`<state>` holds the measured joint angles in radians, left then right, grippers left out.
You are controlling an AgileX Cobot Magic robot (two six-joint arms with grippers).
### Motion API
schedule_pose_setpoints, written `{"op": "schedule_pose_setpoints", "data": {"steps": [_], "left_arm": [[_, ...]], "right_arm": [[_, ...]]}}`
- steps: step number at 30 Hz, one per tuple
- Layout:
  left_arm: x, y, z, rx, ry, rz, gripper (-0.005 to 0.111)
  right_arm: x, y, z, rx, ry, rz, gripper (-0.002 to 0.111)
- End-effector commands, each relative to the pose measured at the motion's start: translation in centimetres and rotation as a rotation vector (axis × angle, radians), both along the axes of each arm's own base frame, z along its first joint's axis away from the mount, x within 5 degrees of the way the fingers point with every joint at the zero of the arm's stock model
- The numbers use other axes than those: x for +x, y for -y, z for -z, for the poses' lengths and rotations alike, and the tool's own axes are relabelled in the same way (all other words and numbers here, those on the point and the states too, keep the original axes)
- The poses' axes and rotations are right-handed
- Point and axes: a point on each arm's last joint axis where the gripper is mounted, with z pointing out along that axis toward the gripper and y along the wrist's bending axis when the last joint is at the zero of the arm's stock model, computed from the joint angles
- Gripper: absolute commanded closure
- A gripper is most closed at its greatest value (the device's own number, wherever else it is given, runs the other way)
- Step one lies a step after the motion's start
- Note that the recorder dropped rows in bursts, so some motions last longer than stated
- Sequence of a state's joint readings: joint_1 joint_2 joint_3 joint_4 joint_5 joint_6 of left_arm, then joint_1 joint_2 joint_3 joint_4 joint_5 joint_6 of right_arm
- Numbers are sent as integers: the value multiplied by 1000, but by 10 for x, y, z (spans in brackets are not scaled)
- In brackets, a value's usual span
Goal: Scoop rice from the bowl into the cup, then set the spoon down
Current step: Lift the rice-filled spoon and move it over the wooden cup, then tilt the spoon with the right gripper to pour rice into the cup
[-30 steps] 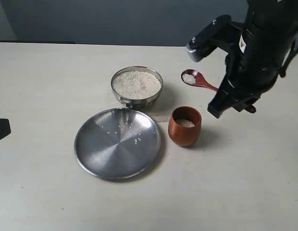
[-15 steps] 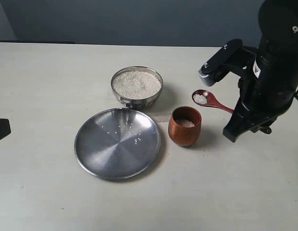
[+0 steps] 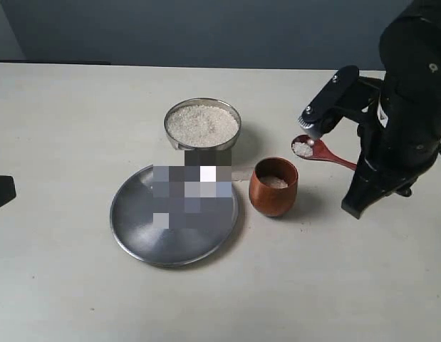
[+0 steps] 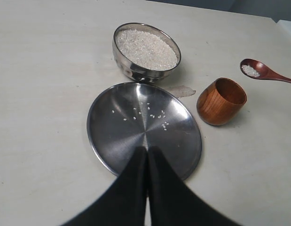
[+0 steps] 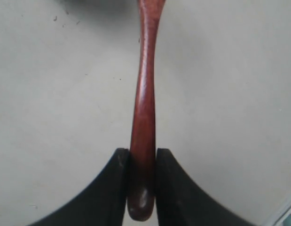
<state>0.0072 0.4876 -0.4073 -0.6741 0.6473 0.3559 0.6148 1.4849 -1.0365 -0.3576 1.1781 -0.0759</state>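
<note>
The steel bowl (image 3: 183,147) holds a heap of rice (image 3: 203,122) at the table's middle. To its right, nearer the front, stands the wooden cup (image 3: 271,196) with a little rice (image 3: 275,182) inside. My right gripper (image 5: 142,153) is shut on the end of the spoon's handle (image 5: 144,94). In the exterior view the spoon (image 3: 321,152) hangs just above and right of the cup, with rice in its oval end. My left gripper (image 4: 146,149) is shut on nothing, in front of the plate.
A wide flat steel plate (image 3: 135,228) with a few loose grains lies in front of the bowl and left of the cup. The right arm's dark bulk (image 3: 409,107) fills the right side. A small scrap (image 4: 180,90) lies between bowl and cup.
My right gripper has carried the loaded spoon rightward and toward the front, from beside the bowl to just above and right of the cup. The left arm has not moved.
</note>
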Motion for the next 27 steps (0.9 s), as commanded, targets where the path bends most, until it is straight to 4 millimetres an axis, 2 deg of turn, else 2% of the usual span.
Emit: {"op": "schedule_pose_setpoints", "data": {"steps": [1,5,12,27], "left_arm": [[1,0,-2,-5,3,-2,106],[1,0,-2,-5,3,-2,106],[1,0,-2,-5,3,-2,106],[1,0,-2,-5,3,-2,106]], "right_arm": [[-4,-10,1,16,59,-52,109],[-5,-16,1,27,72,-79,109],[-3,-13,0,-11,89,-91,109],[-1,-27,18,-149,69,-165,109]]}}
